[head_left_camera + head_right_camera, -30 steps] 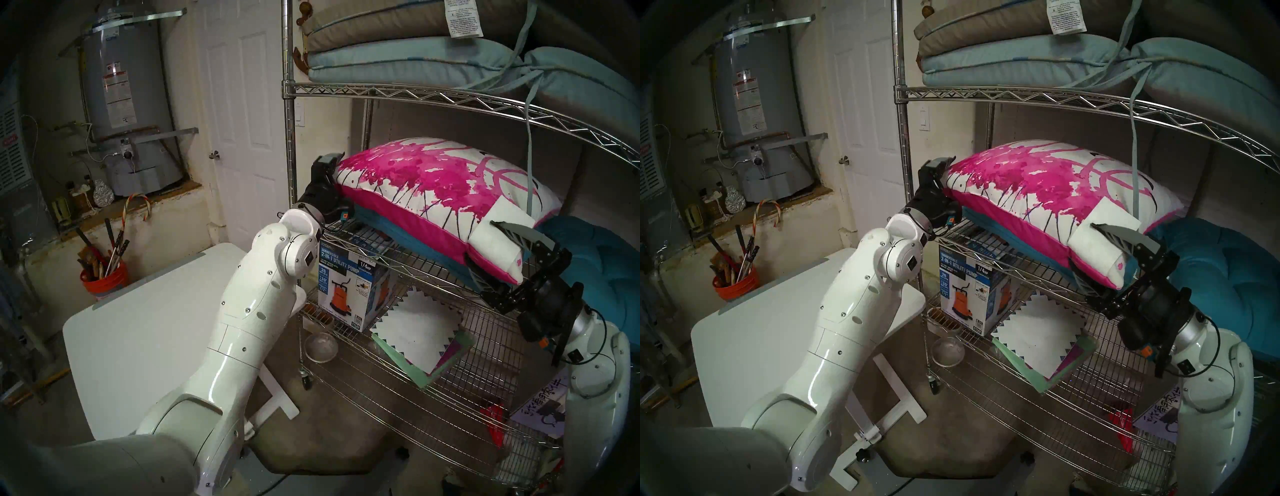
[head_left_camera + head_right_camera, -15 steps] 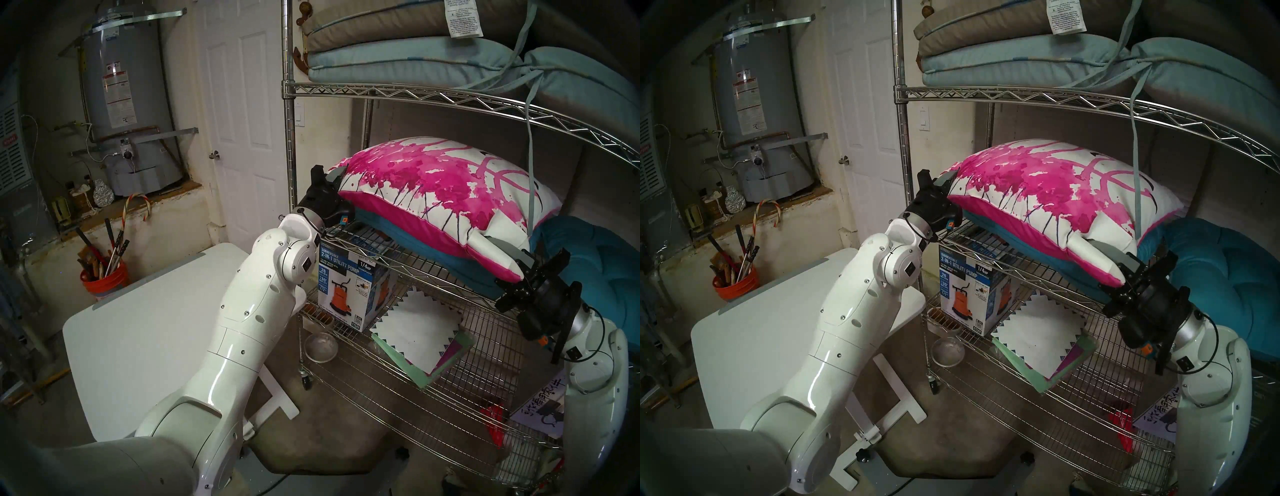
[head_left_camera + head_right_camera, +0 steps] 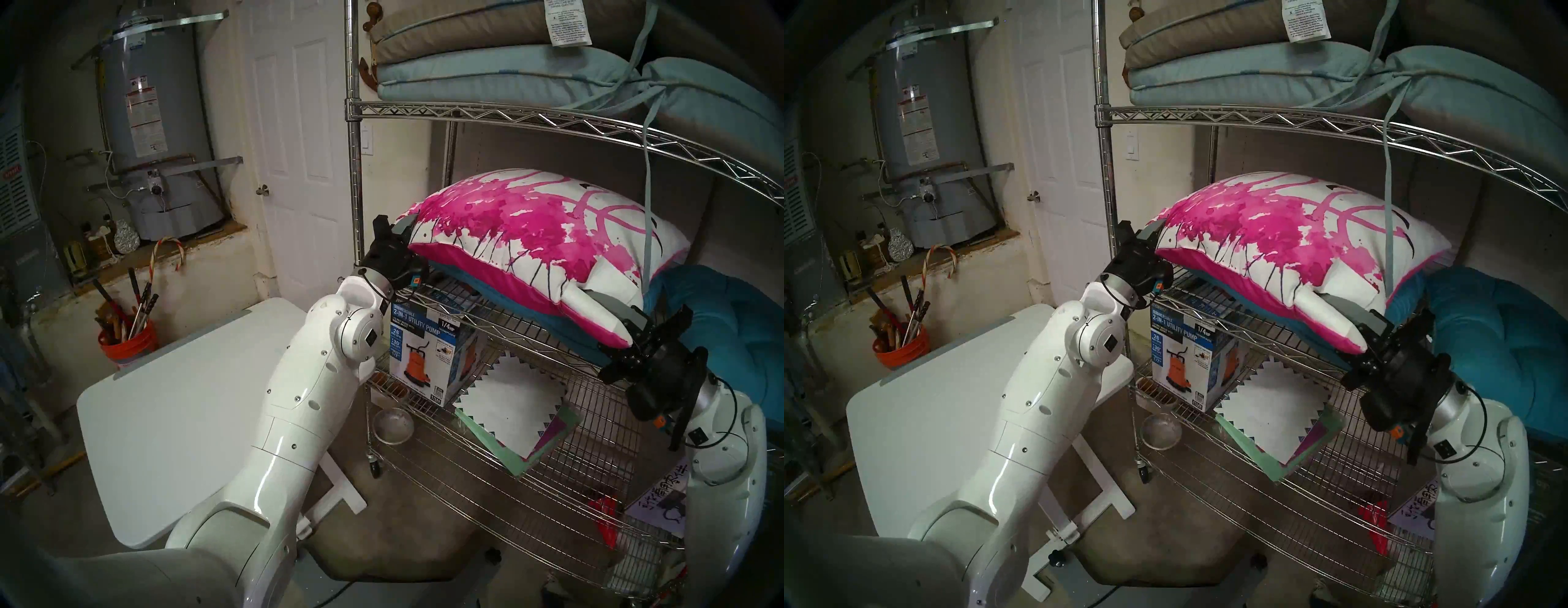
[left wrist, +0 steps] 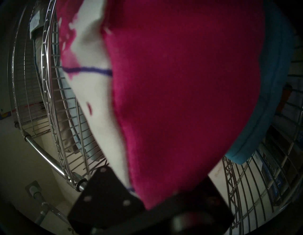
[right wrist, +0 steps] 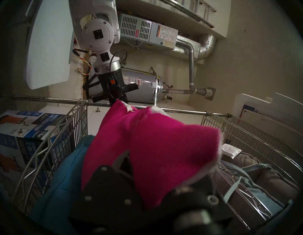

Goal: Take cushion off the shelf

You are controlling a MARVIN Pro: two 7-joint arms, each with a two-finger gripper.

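Gripping done: left gripper [image 3: 408,224] and right gripper [image 3: 627,329] each clamped on a front corner of the cushion [image 3: 539,237]. It sits on a teal pad at the shelf [image 3: 530,335] middle tier's front edge. Lift-out remains.

The 2 head views look down and forward at the shelf [image 3: 466,111] from near. Each wrist view sits close against the cushion [image 4: 180,98], and all 4 share it.
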